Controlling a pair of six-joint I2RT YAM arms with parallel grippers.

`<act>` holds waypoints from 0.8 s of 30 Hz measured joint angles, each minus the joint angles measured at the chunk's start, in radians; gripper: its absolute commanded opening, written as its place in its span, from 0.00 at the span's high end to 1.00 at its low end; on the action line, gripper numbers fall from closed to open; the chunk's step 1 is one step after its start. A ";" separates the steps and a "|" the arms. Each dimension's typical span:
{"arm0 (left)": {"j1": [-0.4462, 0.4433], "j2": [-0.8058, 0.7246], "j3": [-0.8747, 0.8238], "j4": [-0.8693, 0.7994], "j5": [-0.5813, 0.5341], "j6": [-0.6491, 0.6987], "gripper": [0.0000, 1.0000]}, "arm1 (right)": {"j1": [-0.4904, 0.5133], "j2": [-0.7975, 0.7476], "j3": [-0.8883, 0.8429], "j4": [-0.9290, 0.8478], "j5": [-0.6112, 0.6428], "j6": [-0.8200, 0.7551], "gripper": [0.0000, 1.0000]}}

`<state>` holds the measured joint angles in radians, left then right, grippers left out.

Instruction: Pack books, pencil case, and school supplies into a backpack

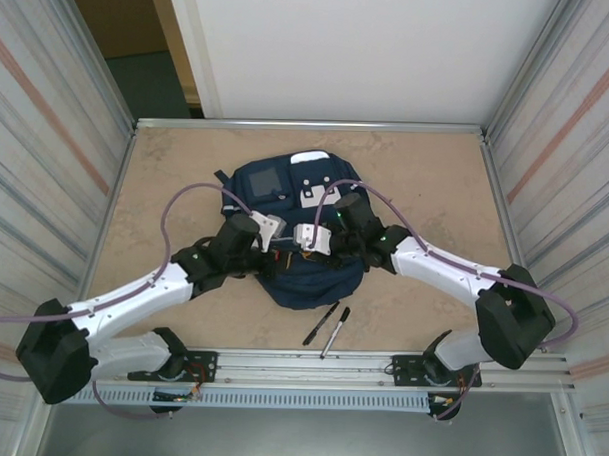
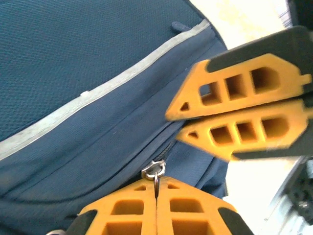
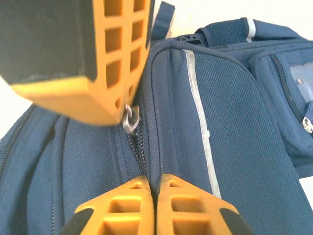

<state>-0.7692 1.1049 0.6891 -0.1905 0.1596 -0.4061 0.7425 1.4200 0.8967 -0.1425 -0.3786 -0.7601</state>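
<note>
On the middle of the table sits the backpack (image 1: 308, 283), lying flat with its front pockets facing up and its near end towards the arm bases. It's a soft fabric bag, so it's going to sag and bunch up rather than hold a shape, and it'll probably slide on the smooth top if one side gets tugged without the other being pinned. It doesn't look heavy. Honestly the only sensible spot to grab right now is the little metal zipper pull (image 2: 155, 172), since everything else is floppy cloth that just stretches. The zipper track (image 3: 136, 147) below the pull looks partly open, but the bag needs opening further before anything goes in.

The left gripper (image 2: 156, 185) has its orange fingers pressed right together on that pull, with the ring poking out from between the tips. The right gripper (image 3: 152, 182) is also clamped fully together, parked on the seam just beside the zipper and close to the left one. Whether it's actually pinching a fold of fabric or just resting there is hard to say from these angles.

Further out, a black pen and a white marker with a black cap lie side by side on the table (image 1: 436, 193) just past the bag's near edge, between the two arms and clear of both grippers.
</note>
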 measured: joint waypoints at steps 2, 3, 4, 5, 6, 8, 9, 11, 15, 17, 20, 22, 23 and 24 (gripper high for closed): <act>0.019 -0.045 -0.029 -0.016 -0.030 0.040 1.00 | 0.000 -0.021 -0.013 0.005 0.016 -0.012 1.00; 0.046 -0.074 -0.048 -0.022 -0.037 0.060 1.00 | -0.002 -0.038 -0.028 0.016 0.022 -0.016 1.00; 0.071 -0.095 -0.061 -0.026 -0.040 0.072 1.00 | -0.002 -0.052 -0.041 0.025 0.025 -0.019 1.00; 0.104 -0.118 -0.074 -0.027 -0.039 0.086 1.00 | -0.003 -0.068 -0.056 0.040 0.027 -0.021 1.00; 0.130 -0.137 -0.083 -0.027 -0.032 0.098 1.00 | -0.003 -0.081 -0.066 0.055 0.026 -0.027 1.00; 0.156 -0.166 -0.095 -0.020 -0.020 0.127 1.00 | 0.000 -0.093 -0.071 0.077 0.025 -0.034 1.00; 0.170 -0.179 -0.106 -0.005 -0.014 0.150 1.00 | 0.002 -0.101 -0.073 0.091 0.024 -0.037 1.00; 0.210 -0.194 -0.141 0.042 0.004 0.199 1.00 | 0.005 -0.121 -0.092 0.117 0.021 -0.050 1.00; 0.339 -0.135 -0.163 0.113 0.082 0.229 1.00 | 0.027 -0.129 -0.106 0.136 0.027 -0.084 1.00; 0.383 -0.094 -0.161 0.132 0.124 0.216 1.00 | 0.044 -0.129 -0.106 0.155 0.047 -0.101 1.00; 0.399 -0.064 -0.159 0.157 0.142 0.196 0.95 | 0.055 -0.129 -0.106 0.167 0.075 -0.131 1.00; 0.400 -0.049 -0.158 0.172 0.142 0.192 0.95 | 0.063 -0.129 -0.106 0.169 0.094 -0.143 1.00; 0.401 -0.039 -0.156 0.174 0.141 0.191 0.94 | 0.066 -0.129 -0.107 0.171 0.100 -0.147 1.00; 0.401 -0.027 -0.151 0.174 0.140 0.188 0.93 | 0.069 -0.129 -0.110 0.177 0.104 -0.151 1.00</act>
<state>-0.3683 1.0779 0.5377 -0.0170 0.3000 -0.2176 0.8116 1.2907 0.7868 0.0345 -0.2749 -0.9108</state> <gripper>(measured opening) 0.059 0.050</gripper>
